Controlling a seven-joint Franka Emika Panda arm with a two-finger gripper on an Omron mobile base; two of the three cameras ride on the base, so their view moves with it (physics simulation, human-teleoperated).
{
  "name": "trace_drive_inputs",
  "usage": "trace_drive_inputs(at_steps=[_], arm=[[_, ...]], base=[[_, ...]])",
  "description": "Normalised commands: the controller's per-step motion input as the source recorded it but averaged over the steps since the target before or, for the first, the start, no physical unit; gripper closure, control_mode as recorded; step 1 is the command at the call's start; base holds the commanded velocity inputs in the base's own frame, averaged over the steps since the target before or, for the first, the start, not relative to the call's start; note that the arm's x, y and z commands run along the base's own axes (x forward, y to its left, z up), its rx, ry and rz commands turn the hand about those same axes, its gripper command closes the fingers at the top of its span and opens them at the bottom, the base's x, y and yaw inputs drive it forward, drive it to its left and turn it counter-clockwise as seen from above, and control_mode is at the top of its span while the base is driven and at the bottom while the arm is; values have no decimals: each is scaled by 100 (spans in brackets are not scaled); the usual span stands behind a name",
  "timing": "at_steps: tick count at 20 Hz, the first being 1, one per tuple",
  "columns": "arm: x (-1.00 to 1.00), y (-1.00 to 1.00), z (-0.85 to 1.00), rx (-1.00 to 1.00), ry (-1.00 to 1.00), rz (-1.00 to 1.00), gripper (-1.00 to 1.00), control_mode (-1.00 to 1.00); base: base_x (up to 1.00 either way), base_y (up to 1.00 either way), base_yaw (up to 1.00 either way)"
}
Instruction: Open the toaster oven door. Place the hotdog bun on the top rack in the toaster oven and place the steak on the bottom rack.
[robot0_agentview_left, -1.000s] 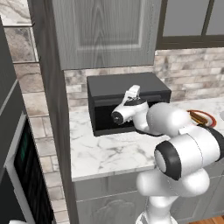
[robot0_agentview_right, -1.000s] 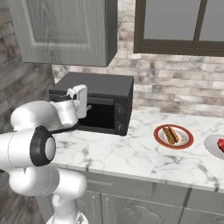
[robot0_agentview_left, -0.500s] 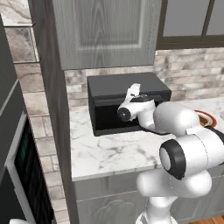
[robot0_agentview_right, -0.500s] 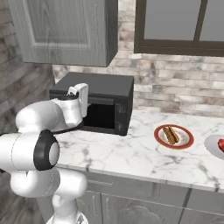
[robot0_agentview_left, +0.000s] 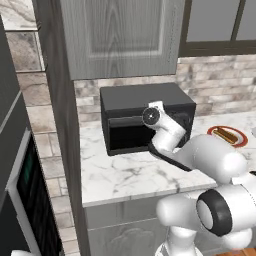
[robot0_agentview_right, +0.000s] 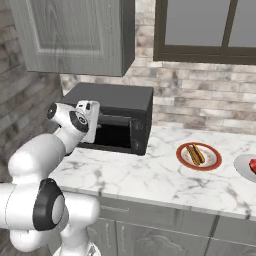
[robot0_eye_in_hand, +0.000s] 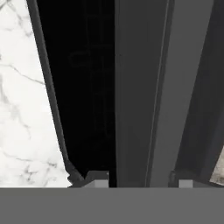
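You are at the first step: the toaster oven door (robot0_agentview_left: 131, 131) is shut, upright against the toaster oven (robot0_agentview_right: 117, 99). The hand (robot0_eye_in_hand: 138, 177) sits at the door's top edge, at 12 o'clock on the panel. In the hand view its two fingertips (robot0_eye_in_hand: 97, 177) straddle a grey vertical bar, judged to be the door handle (robot0_eye_in_hand: 140, 109); you cannot tell whether they are clamped on it. The hotdog bun (robot0_agentview_right: 195, 154) lies on a red-rimmed plate (robot0_agentview_right: 183, 161) on the counter (robot0_agentview_right: 150, 175), at 3 o'clock from the oven and well apart. The steak (robot0_agentview_right: 252, 165) lies farther along at 3 o'clock. Still to do: opening the door and both placements.
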Motion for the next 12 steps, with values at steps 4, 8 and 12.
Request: trace_drive_inputs(at_steps=[4, 8, 12], arm=[[-100, 0, -58, -1, 81, 4, 100, -100], [-100, 0, -65, 0, 79, 7, 100, -100], [-86, -2, -93, -4, 70, 6, -100, -100]], base=[[0, 0, 0], [0, 0, 0], [0, 0, 0]])
